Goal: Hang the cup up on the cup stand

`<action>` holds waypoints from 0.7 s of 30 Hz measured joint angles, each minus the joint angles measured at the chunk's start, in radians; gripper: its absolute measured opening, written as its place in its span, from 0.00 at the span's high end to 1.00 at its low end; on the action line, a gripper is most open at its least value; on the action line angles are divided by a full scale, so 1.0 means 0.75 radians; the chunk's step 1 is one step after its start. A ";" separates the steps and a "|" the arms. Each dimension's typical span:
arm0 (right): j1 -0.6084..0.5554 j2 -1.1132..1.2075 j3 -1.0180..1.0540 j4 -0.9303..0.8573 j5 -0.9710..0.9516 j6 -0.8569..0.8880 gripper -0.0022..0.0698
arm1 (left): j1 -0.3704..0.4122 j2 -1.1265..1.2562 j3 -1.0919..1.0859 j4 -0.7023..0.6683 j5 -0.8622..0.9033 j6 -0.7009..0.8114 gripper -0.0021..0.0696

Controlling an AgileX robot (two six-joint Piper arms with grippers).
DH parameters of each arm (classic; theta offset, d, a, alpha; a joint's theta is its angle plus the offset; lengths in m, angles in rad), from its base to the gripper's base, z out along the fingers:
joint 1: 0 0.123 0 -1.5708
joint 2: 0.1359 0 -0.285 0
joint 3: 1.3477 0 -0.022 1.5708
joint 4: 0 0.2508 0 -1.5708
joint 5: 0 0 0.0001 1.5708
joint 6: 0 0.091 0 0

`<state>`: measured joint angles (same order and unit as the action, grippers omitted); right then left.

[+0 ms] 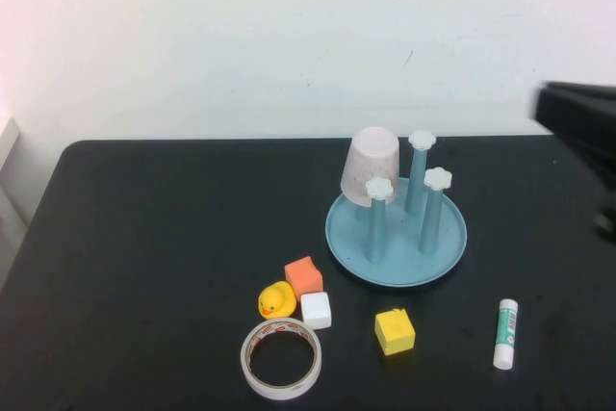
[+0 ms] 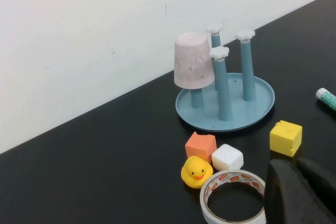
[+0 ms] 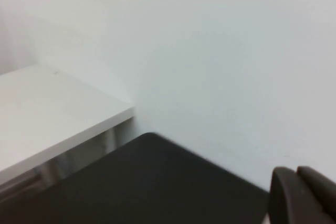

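Well left of the right gripper (image 1: 587, 122) (fingers closed), the cup (image 1: 372, 166) sits inverted on the stand (image 1: 397, 238); the left gripper (image 2: 302, 192) is closed too.

A yellow duck (image 1: 276, 300), orange block (image 1: 303, 276), white block (image 1: 316, 310), tape ring (image 1: 280, 359), yellow block (image 1: 395, 331) and what seems a glue stick (image 1: 505, 333) lie on the black table (image 1: 144, 238).

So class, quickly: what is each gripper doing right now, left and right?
Left gripper: low over the table near the tape ring, holding nothing; closed.
Right gripper: off at the table's right edge, holding nothing; closed.
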<state>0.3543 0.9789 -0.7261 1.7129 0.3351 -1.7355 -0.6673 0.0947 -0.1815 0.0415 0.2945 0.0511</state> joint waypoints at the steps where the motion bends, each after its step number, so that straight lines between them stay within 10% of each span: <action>1: -0.001 -0.056 0.036 0.000 -0.027 0.000 0.97 | 0.000 0.000 0.000 0.000 0.000 0.000 0.97; 21: -0.003 -0.840 0.528 0.002 -0.147 0.062 0.97 | 0.000 0.000 0.000 0.000 0.000 0.000 0.97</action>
<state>0.3521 0.3487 -0.3301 1.7147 0.2250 -1.6888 -0.6673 0.0947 -0.1815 0.0415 0.2945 0.0511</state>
